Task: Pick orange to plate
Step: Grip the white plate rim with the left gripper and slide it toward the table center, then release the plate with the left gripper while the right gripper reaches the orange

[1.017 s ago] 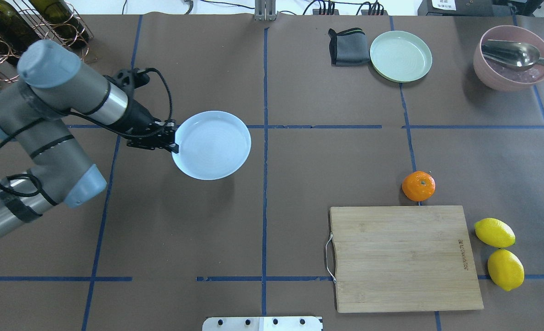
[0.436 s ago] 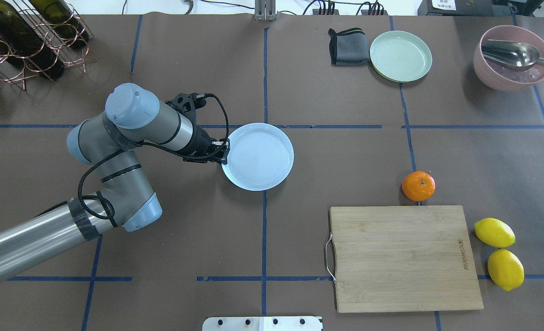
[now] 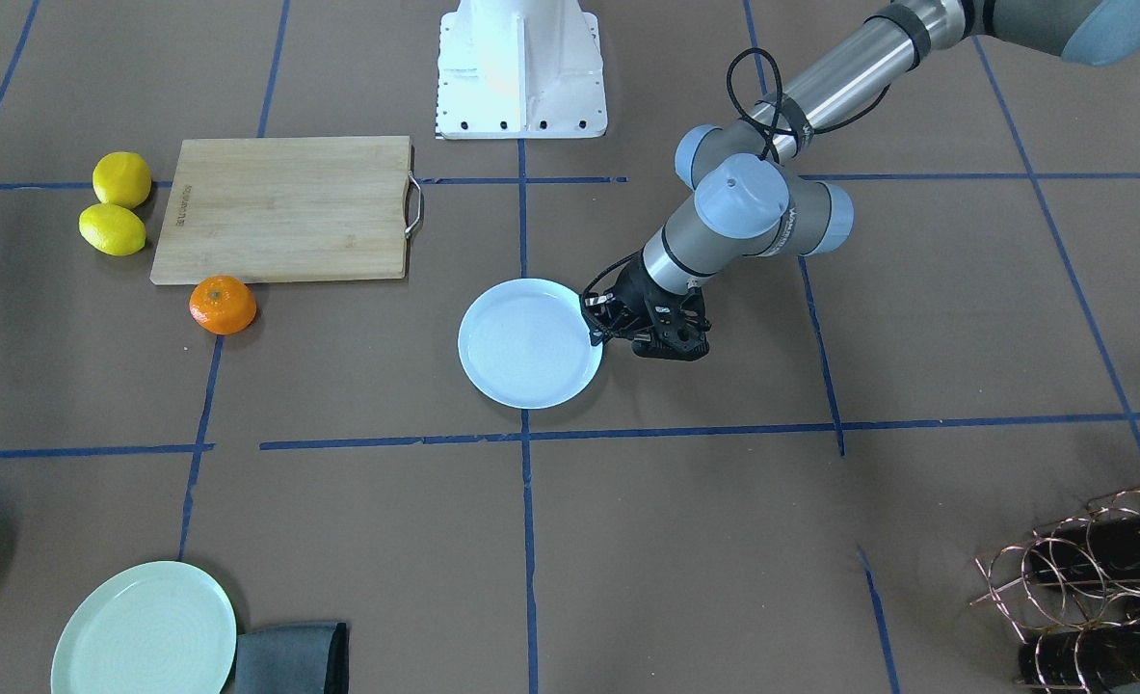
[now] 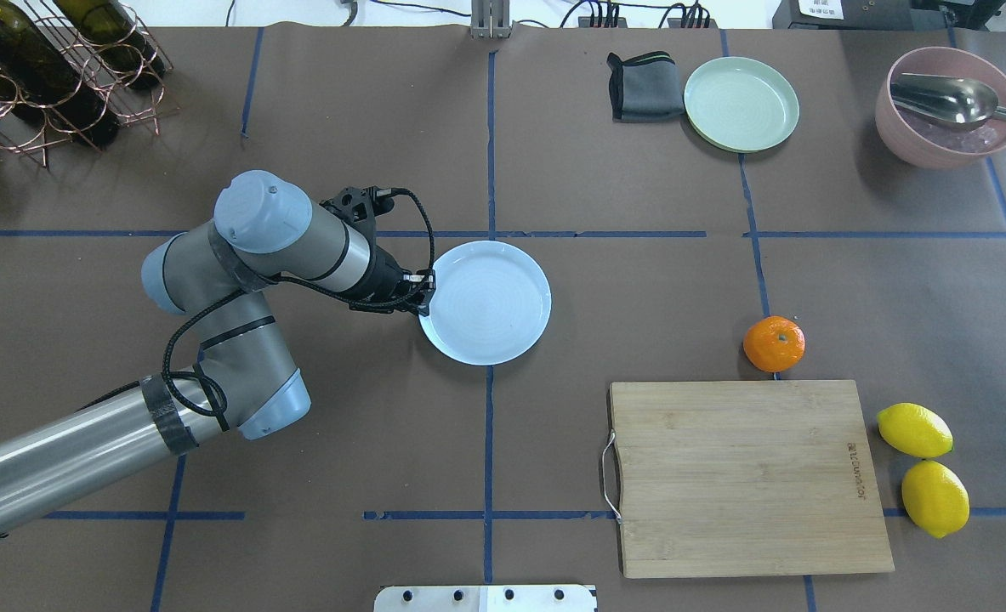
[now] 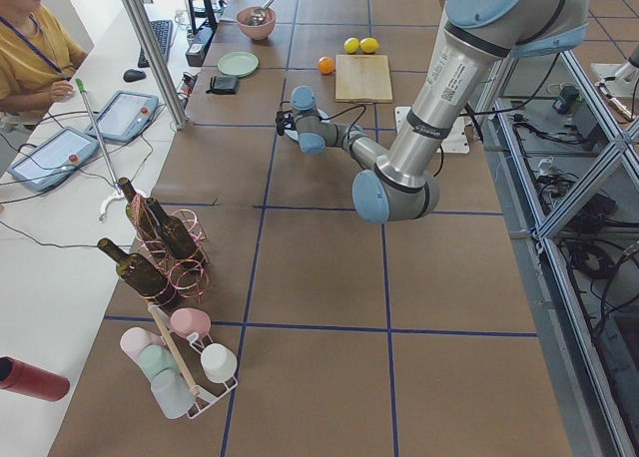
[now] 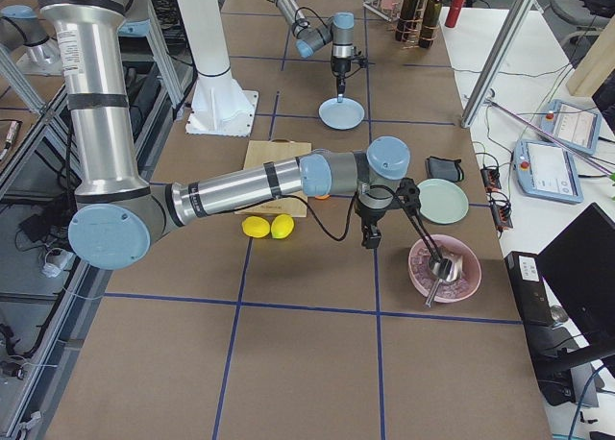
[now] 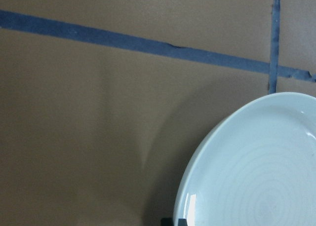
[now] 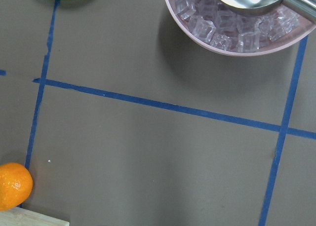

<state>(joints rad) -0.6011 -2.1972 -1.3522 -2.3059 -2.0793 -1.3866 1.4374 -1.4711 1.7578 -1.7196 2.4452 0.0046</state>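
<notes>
The left gripper point(image 4: 424, 293) pinched just 1 edge of the round white plate point(image 4: 490, 302), well apart from the small round orange point(image 4: 774, 343) by the wooden board point(image 4: 749, 476), so the plate might slip.

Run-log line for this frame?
left gripper: gripping plate rim | orange: untouched, beside cutting board | right gripper: state unclear

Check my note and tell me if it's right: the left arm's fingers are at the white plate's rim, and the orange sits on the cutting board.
One thing is wrong: the orange is not on the cutting board. The overhead view shows it on the table, just off the board's far edge. The left gripper is indeed at the rim of the white plate.
</notes>
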